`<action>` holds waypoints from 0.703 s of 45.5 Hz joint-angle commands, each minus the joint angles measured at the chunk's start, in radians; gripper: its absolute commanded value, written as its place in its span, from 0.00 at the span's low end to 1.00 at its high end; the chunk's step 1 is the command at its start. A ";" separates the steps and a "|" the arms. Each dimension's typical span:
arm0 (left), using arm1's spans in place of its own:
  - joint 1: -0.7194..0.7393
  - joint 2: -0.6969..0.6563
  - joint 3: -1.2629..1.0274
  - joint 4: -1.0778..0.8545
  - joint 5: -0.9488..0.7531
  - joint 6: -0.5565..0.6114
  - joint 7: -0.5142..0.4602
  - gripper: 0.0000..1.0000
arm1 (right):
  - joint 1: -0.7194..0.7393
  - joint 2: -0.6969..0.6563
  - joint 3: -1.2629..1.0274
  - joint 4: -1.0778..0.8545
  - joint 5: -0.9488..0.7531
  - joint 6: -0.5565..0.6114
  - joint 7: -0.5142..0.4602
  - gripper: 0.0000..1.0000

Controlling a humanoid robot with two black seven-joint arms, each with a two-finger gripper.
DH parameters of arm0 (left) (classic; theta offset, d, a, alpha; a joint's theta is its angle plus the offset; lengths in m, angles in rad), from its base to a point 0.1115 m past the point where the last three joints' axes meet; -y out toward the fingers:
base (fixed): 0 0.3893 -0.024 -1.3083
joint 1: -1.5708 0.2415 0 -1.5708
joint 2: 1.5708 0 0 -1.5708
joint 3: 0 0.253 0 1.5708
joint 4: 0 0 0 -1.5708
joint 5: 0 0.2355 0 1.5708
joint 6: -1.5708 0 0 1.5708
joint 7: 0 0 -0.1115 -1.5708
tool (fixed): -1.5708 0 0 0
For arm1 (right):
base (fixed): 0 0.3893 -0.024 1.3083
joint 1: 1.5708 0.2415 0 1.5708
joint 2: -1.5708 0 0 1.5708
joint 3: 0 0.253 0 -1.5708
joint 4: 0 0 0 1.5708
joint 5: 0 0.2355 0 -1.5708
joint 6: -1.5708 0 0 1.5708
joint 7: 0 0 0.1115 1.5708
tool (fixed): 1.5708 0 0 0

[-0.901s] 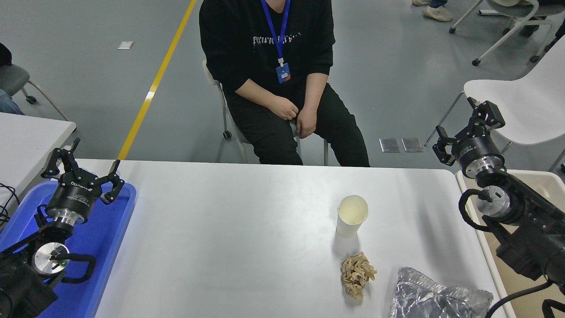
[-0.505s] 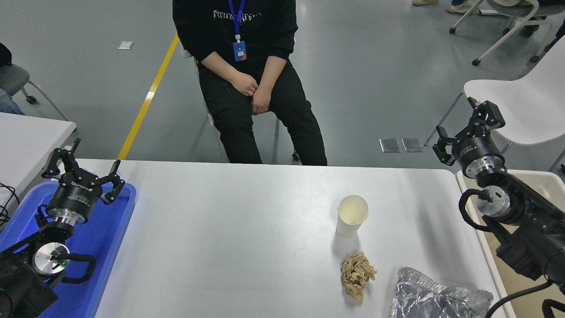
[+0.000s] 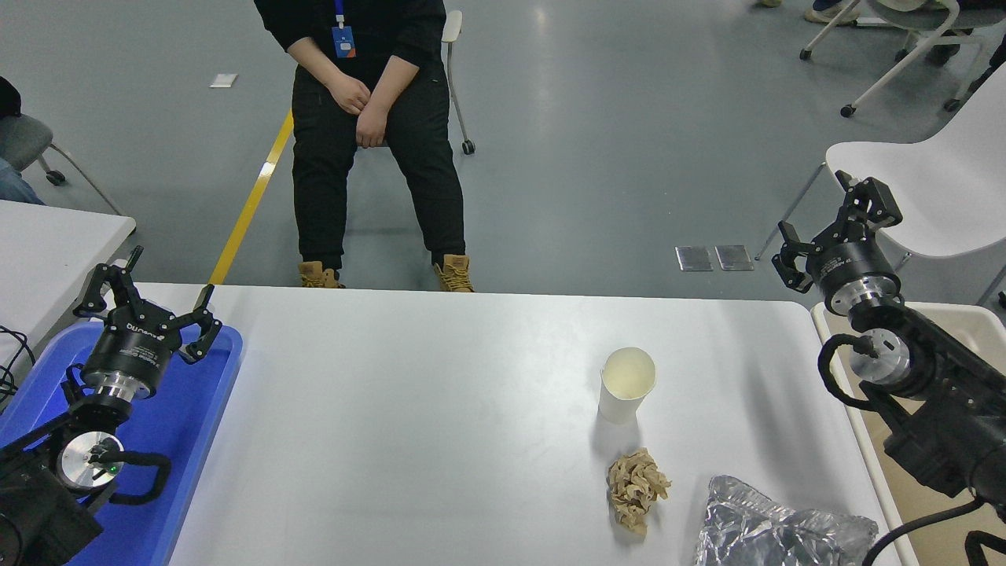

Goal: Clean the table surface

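Note:
The white table surface point(image 3: 409, 409) fills the middle of the view. On it stand a white paper cup point(image 3: 626, 385), upright and open, a crumpled brown paper ball point(image 3: 635, 487) just in front of it, and a crinkled silver foil bag point(image 3: 774, 531) at the front right edge. My right gripper point(image 3: 833, 216) is open, raised past the table's right far corner, apart from all three. My left gripper point(image 3: 149, 295) is open, parked over the blue tray at the lower left.
A blue plastic tray point(image 3: 189, 424) lies at the table's left end. A cream bin point(image 3: 963, 322) stands right of the table under my right arm. A person in black point(image 3: 365, 118) sits on a chair away from the far edge. A smaller white table corner point(image 3: 55, 244) shows at left.
The person has rolled back and to the left, away from the table's far edge. Both arms and the things on the table have not moved.

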 commanded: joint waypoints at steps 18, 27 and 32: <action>0.000 0.001 -0.001 0.000 0.001 0.000 0.000 1.00 | 0.075 -0.064 -0.076 -0.067 -0.003 0.029 -0.003 0.99; 0.000 -0.001 -0.001 0.000 0.001 0.000 0.000 1.00 | 0.169 -0.114 -0.255 -0.079 -0.023 0.060 -0.003 0.99; 0.000 0.001 0.001 0.000 0.000 0.000 0.000 1.00 | 0.262 -0.176 -0.511 -0.073 -0.060 0.078 -0.002 0.99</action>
